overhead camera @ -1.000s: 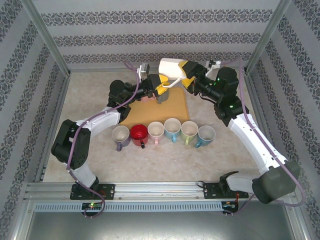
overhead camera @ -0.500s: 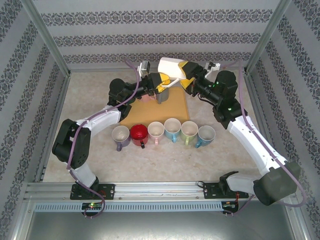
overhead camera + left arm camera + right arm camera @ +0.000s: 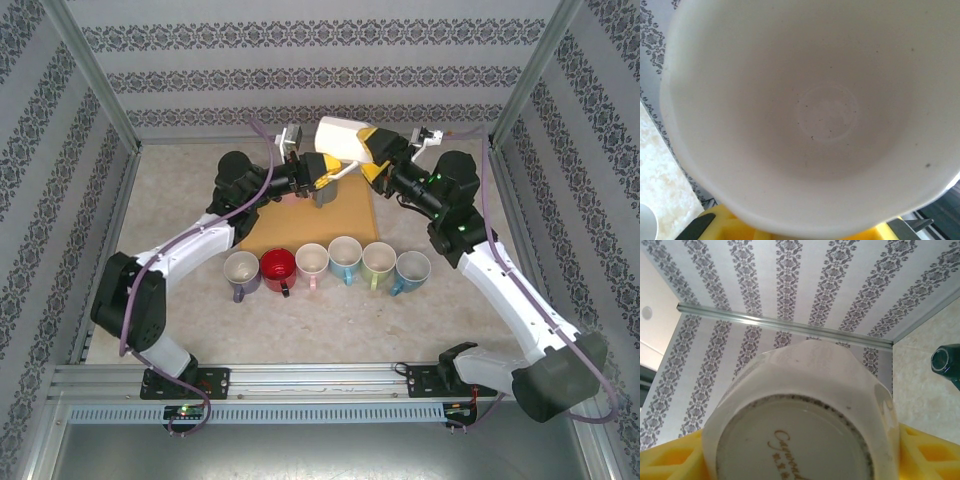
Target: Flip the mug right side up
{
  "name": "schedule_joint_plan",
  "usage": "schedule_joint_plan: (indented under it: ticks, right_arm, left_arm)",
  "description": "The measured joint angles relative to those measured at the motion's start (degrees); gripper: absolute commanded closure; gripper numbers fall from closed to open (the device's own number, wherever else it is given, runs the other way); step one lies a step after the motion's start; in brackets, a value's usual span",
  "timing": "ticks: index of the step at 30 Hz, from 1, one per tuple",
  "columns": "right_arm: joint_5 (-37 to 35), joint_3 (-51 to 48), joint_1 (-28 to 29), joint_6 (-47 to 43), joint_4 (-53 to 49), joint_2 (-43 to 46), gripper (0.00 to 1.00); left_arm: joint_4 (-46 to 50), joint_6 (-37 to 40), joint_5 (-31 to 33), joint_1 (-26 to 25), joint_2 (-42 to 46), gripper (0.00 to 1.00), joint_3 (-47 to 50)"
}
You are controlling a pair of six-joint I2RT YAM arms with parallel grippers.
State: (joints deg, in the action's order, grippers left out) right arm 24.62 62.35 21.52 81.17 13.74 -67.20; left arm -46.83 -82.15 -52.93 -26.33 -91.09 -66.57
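so the white mug (image 3: 340, 134) is hanging in the air above the far edge of the brown mat (image 3: 345, 215), nowhere near touching it, and both arms are crowding it. It's lying roughly on its side up there, long axis running across between the two grippers. The left wrist cam is looking straight down into the open mouth, and the right wrist cam is staring at the base with the gold script logo, so mouth toward the left gripper (image 3: 327, 167), bottom toward the right gripper (image 3: 371, 150). Left jaws are pressed together, and from the way the rim is sitting right over its yellow fingers (image 3: 730, 229) I'm guessing it's pinching the mug's handle. Right one has its yellow fingers (image 3: 670, 460) sitting either side of the mug body, spread wide around it, but honestly I can't tell if they're squeezing or just flanking it. Both are equally close to it, one at each end. My read: getting it upright is all about swinging that mouth end skyward before it goes down on the mat, behind the row of six mugs (image 3: 328, 263) lined up along the mat's near edge
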Motion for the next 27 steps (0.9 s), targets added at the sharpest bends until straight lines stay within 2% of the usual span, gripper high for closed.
schedule_joint_plan:
  ticks: [2,3,7,10,13,16,20,23,27]
  right_arm:
    - [0.6,0.0,-0.2,-0.8,-1.4,0.7,0.04]
    - [0.4,0.0,-0.5,-1.4,-2.4,1.0,0.02]
    - [-1.1,1.6,-3.9,-8.1,-10.7,2.8,0.02]
    - [-4.4,5.1,-6.0,-15.3,-20.6,4.6,0.02]
    - [-8.1,9.4,-6.8,-22.3,-28.9,6.5,0.02]
    - [-10.6,11.6,-6.0,-27.5,-33.7,8.0,0.02]
    - [-13.8,12.0,-2.8,-32.5,-38.7,8.4,0.02]
    - [-15.5,12.0,-0.4,-35.5,-41.5,7.6,0.02]
    - [-17.3,12.0,2.5,-38.7,-43.6,6.4,0.02]
  left_arm:
    - [3.5,3.7,0.3,-0.2,2.0,0.94,0.0]
    - [6.1,6.0,0.5,-0.2,3.1,0.95,0.0]
    - [18.8,15.9,1.4,-0.2,6.8,0.98,0.0]
    - [32.7,25.1,3.9,-0.6,9.8,0.99,-0.7]
    - [49.0,35.1,9.1,-2.1,12.8,0.99,-3.7]
    - [63.9,44.6,16.6,-6.4,16.2,0.99,-7.3]
    - [79.6,54.2,26.8,-15.9,21.8,0.99,-9.7]
    - [88.1,57.4,32.7,-21.4,26.9,0.99,-8.1]
    - [95.7,57.7,41.0,-26.0,33.7,0.99,-2.1]
